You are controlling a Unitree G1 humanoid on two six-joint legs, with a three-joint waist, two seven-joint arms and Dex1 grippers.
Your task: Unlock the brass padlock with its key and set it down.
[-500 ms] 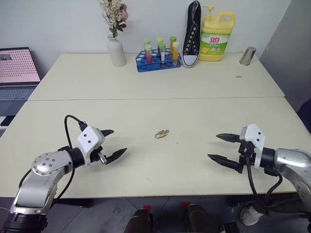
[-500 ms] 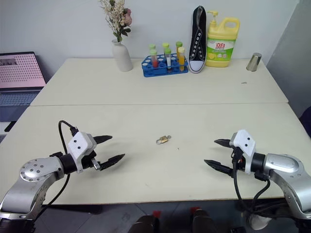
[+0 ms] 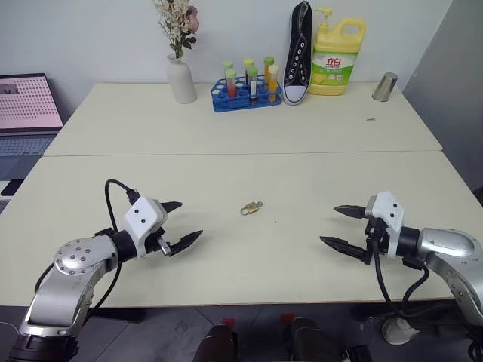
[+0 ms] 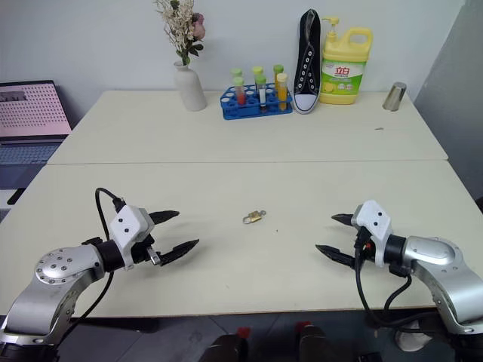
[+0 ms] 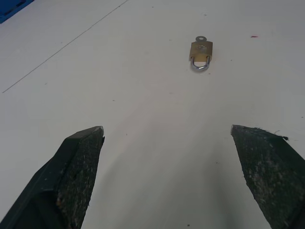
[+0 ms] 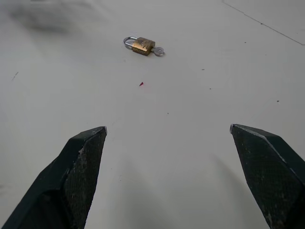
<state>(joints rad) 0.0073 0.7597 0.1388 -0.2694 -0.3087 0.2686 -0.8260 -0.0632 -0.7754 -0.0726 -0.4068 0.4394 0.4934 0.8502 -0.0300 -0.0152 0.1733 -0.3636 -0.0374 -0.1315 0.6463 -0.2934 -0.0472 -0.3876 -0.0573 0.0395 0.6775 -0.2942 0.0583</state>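
1. The brass padlock lies flat on the table, about midway between its left and right edges and closer to the near edge than the far one. It is in the same spot as half a second ago.
2. The key sits in the bottom of the lock body, its round silvery head sticking out opposite the shackle; that too is unchanged.
3. The left gripper hovers over the table toward the near-left corner, well apart from the padlock. Its two black fingers are spread wide and hold nothing. It has drifted slightly inward toward the padlock since the earlier frame.
4. The right gripper hangs toward the near-right corner, also well apart from the padlock, fingers spread wide and empty. It has edged a little inward toward the table's middle.
5. Both grippers point inward toward the padlock, which lies between them.
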